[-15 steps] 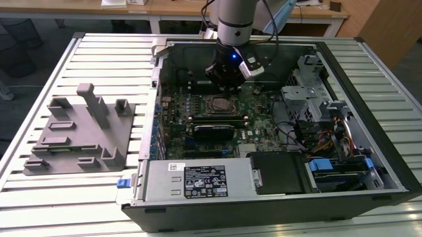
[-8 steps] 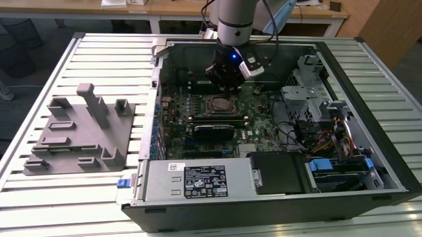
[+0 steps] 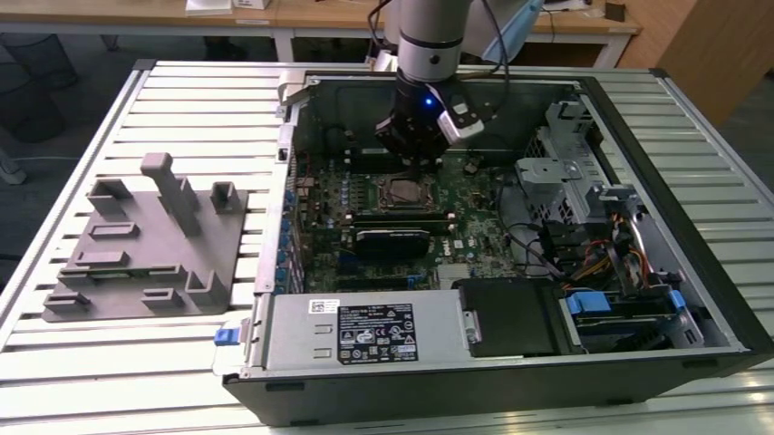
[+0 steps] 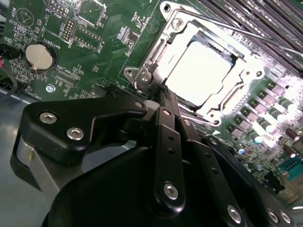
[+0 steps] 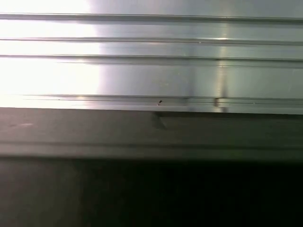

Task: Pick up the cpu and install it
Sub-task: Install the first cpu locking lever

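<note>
Slatted metal table (image 3: 181,358) carries an open computer case (image 3: 508,362), where the gripper (image 4: 163,94) hangs, fingers pressed together and empty. Just beyond its tips the cpu (image 4: 201,71) sits in the motherboard socket (image 4: 156,71); a grey tray (image 3: 145,249) lies well apart.

Silver-grey arm (image 3: 430,36), black hand (image 4: 165,101), silver screws, blue light.

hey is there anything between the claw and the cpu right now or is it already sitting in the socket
Nothing visible stands between them. In the second wrist view the cpu already lies in the socket frame on the motherboard, and the claw sits at the socket's edge, beside the chip.
</note>
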You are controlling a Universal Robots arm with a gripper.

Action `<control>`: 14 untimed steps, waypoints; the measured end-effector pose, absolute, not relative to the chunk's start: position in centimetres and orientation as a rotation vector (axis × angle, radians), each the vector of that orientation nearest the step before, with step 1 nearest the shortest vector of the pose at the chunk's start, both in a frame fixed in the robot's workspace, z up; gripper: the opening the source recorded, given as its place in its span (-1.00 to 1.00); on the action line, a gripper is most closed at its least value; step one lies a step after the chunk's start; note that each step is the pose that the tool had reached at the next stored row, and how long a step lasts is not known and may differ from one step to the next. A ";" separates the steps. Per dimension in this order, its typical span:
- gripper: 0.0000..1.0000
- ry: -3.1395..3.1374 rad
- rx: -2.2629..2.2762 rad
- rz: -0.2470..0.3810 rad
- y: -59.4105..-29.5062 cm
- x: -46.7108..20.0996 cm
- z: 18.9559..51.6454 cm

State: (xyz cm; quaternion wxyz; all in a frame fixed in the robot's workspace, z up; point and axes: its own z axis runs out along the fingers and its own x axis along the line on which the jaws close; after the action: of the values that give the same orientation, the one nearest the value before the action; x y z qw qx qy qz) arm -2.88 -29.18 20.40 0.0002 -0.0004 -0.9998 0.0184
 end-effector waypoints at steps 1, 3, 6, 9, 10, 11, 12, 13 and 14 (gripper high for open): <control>-0.79 -3.141 -0.001 0.057 -29.2 -3.0 20.5; -0.79 -3.141 -0.001 0.056 -29.2 -3.2 20.7; -0.79 -3.141 -0.001 0.052 -29.1 -3.4 20.8; -0.79 -3.141 -0.001 0.052 -28.9 -3.4 20.8; -0.79 -3.141 -0.001 0.052 -28.8 -3.4 20.8; -0.79 -3.141 -0.001 0.052 -28.7 -3.4 20.8; -0.79 -3.141 -0.001 0.052 -28.5 -3.4 20.8; -0.79 -3.140 -0.001 0.054 -28.4 -3.4 20.9; -0.79 -3.140 -0.001 0.053 -28.3 -3.4 20.9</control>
State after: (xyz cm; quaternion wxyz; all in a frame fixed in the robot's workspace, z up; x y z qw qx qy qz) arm -3.43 -28.29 20.85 0.0005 -0.0004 -0.9999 0.0170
